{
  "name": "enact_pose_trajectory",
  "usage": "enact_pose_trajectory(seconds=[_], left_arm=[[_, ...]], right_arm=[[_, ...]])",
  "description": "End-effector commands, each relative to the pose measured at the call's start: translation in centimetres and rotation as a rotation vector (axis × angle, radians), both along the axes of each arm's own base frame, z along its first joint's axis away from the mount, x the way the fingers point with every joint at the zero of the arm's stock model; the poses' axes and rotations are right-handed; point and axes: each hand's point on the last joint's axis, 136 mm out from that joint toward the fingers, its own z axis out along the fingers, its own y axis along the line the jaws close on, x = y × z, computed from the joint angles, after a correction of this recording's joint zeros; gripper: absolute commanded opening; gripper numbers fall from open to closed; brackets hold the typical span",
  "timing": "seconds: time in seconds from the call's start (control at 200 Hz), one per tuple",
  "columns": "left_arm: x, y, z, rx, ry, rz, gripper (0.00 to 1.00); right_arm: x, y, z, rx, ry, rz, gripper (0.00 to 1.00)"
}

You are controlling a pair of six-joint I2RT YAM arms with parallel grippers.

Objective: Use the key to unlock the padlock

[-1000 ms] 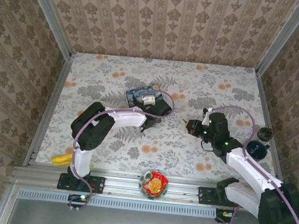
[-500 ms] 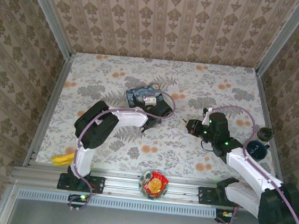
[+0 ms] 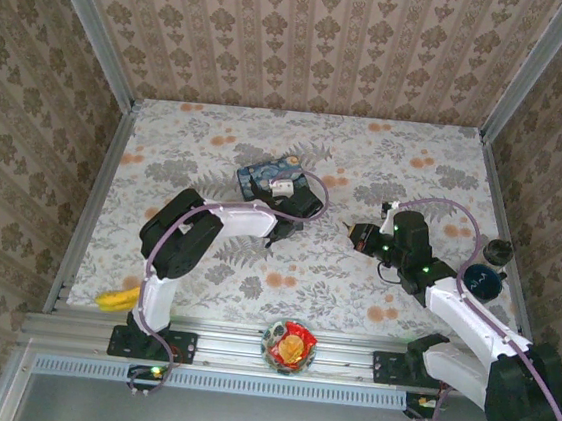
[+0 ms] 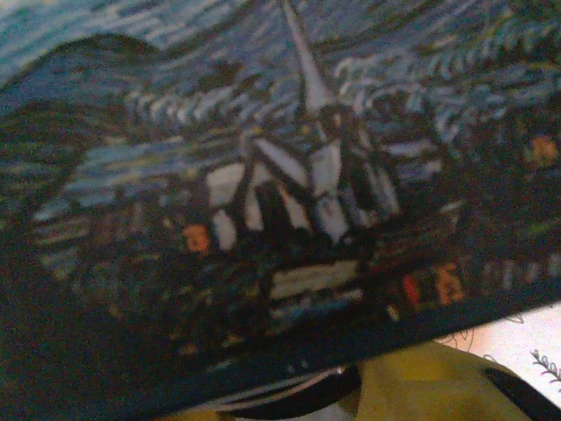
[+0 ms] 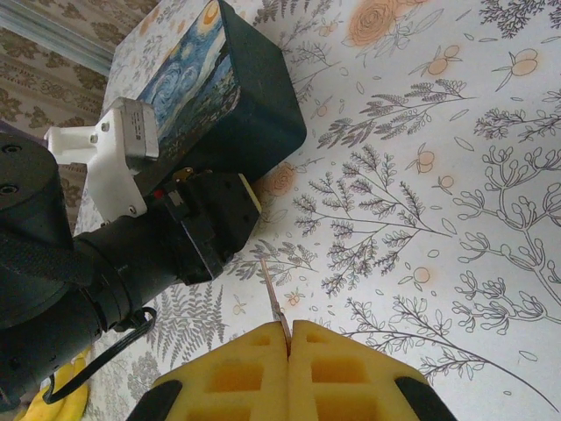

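- Blue, with a starry night painted on it, the box [image 3: 262, 176] lies left of centre on the floral table [image 3: 168, 138]. The left gripper [image 3: 290, 203] presses in from its 5 o'clock side, probably to steady the lock there for the key.
- The left wrist view sits hard against the painted face and adds what the top view cannot. At 6 o'clock, under the box's lower edge, is what I take for the padlock [image 4: 298, 396], a dark rounded thing with a silvery edge, right beside a yellow pad [image 4: 421, 386]. Blur leaves this unsure, and I cannot tell whether those fingers are apart or closed on it.
- The right gripper [image 5: 287, 338] is at 3 o'clock from the left one and apart from it. Its yellow pads are pressed together on the key [image 5: 273, 294], and the thin blade points to 10 o'clock at the left gripper, likely lined up for insertion.
- The right wrist view gives the bare table between blade tip and left gripper; the top view gives the arms' layout.
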Motion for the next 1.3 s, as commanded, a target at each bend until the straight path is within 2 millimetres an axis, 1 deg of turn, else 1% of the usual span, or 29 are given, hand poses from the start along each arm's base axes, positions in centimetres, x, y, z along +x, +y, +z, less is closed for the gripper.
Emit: enact_pose_trajectory(seconds=[0.0,0.09,0.155,0.25,0.31,0.385,0.585,0.63,0.645,0.68,0.725,0.74,0.89,0.945,1.01,1.025,1.155,1.295], left_arm=[[0.7,-0.1,0.1,0.008,-0.009,-0.003,0.33],[0.8,0.0,0.2,0.01,-0.011,-0.008,0.34],[0.9,0.0,0.2,0.01,-0.008,-0.011,0.4],[0.9,0.2,-0.1,0.011,0.0,-0.008,0.45],[0.9,0.2,-0.1,0.01,0.0,-0.01,0.5],[1.0,0.1,0.0,0.008,-0.004,-0.013,0.5],[1.1,-0.1,-0.1,0.006,-0.007,-0.021,0.39],[1.1,-0.2,-0.1,0.007,-0.008,-0.026,0.34],[1.1,-0.2,-0.1,0.007,-0.008,-0.026,0.31],[1.2,-0.2,-0.1,0.005,-0.009,-0.028,0.25],[1.1,-0.3,0.0,0.0,-0.007,-0.036,0.22],[1.1,-0.5,0.1,-0.003,-0.006,-0.042,0.2],[0.6,-1.5,1.2,-0.028,0.012,-0.095,0.18],[0.1,-2.0,1.6,-0.052,0.039,-0.107,0.06],[-0.7,-2.9,2.2,-0.106,0.077,-0.122,0.03],[-0.8,-3.0,2.3,-0.12,0.087,-0.124,0.0],[-2.4,-4.7,3.2,-0.241,0.15,-0.14,0.0],[-3.7,-5.6,3.8,-0.338,0.214,-0.125,0.0]], right_arm=[[0.1,0.2,0.3,0.023,-0.005,0.004,0.0],[0.0,0.2,0.1,0.023,-0.001,0.008,0.0],[-0.1,0.3,0.2,0.025,-0.001,0.011,0.0],[-0.1,0.2,0.2,0.025,0.0,0.011,0.0],[-0.1,0.2,0.2,0.025,0.0,0.01,0.0],[-0.1,0.2,0.2,0.026,-0.002,0.008,0.0],[-0.1,0.2,0.3,0.029,-0.003,0.007,0.0],[-0.1,0.2,0.2,0.029,-0.002,0.006,0.0],[-0.2,0.2,0.1,0.028,0.0,0.007,0.0],[-0.2,0.2,0.1,0.028,-0.001,0.007,0.0],[-0.3,0.2,0.1,0.029,-0.001,0.007,0.0],[-0.3,0.2,0.1,0.029,-0.001,0.007,0.0],[-0.6,0.6,0.1,0.037,-0.024,0.041,0.0],[-0.7,0.8,0.0,0.038,-0.039,0.056,0.0],[-0.8,0.9,-0.2,0.04,-0.059,0.07,0.0],[-0.9,1.0,-0.3,0.04,-0.06,0.072,0.0],[-1.1,1.6,-1.3,0.044,-0.076,0.098,0.0],[-1.2,2.9,-2.4,0.045,-0.083,0.136,0.0]])
